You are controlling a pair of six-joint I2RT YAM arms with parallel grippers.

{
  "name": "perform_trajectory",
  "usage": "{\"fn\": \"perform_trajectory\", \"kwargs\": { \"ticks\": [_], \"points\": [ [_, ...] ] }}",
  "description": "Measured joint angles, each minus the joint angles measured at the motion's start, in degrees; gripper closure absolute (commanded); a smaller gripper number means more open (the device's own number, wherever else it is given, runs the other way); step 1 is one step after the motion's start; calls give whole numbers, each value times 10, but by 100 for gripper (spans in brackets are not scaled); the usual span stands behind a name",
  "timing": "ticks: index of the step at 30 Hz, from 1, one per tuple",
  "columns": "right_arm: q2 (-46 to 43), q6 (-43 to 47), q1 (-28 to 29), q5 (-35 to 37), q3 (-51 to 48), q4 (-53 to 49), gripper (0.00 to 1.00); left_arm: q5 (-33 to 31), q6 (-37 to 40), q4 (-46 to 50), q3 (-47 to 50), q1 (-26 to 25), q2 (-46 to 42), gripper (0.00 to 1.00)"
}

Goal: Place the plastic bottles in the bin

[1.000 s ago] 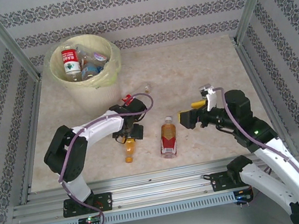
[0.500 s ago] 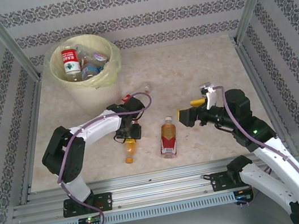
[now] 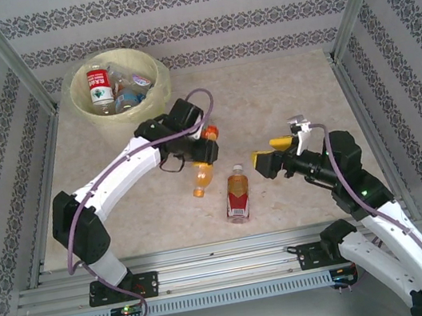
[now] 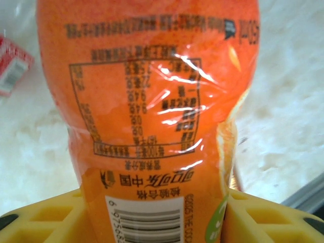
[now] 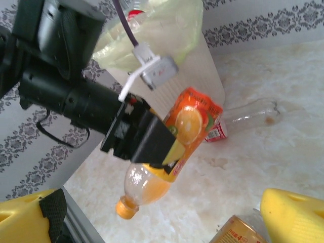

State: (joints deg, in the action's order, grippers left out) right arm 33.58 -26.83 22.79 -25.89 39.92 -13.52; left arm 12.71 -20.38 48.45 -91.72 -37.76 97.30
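Carrying the orange bottle [image 3: 202, 177]: left fingers [image 4: 45, 217] pinching it across the label, clear of the counter [image 3: 282, 97], cap end drooping, short of the bin [image 3: 76, 99]. Right fingers [image 5: 296, 215] spread, empty, near the amber bottle [image 3: 236, 194] lying flat. Lift above the rim before swinging over; release once centred. Grip probably near mid-body, close view hard to read.

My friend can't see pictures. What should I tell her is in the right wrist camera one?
The left gripper holds an orange bottle in the air, cap pointing down. Behind it stands the white bin with a yellow bag, and a clear bottle lies on the table beside it.
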Motion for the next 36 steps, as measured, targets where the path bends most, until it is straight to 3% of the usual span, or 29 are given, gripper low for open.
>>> {"fn": "perform_trajectory", "kwargs": {
  "ticks": [8,17,22,36],
  "points": [
    [-10,-4,0,-1,0,5,2,45,16,39,-200,13,63,44],
    [-18,-4,0,-1,1,5,2,78,20,62,-436,65,136,44],
    [-21,-4,0,-1,2,5,2,92,15,50,-476,124,136,44],
    [-24,-4,0,0,6,0,2,97,-15,-26,-460,310,93,43]
  ]
}}
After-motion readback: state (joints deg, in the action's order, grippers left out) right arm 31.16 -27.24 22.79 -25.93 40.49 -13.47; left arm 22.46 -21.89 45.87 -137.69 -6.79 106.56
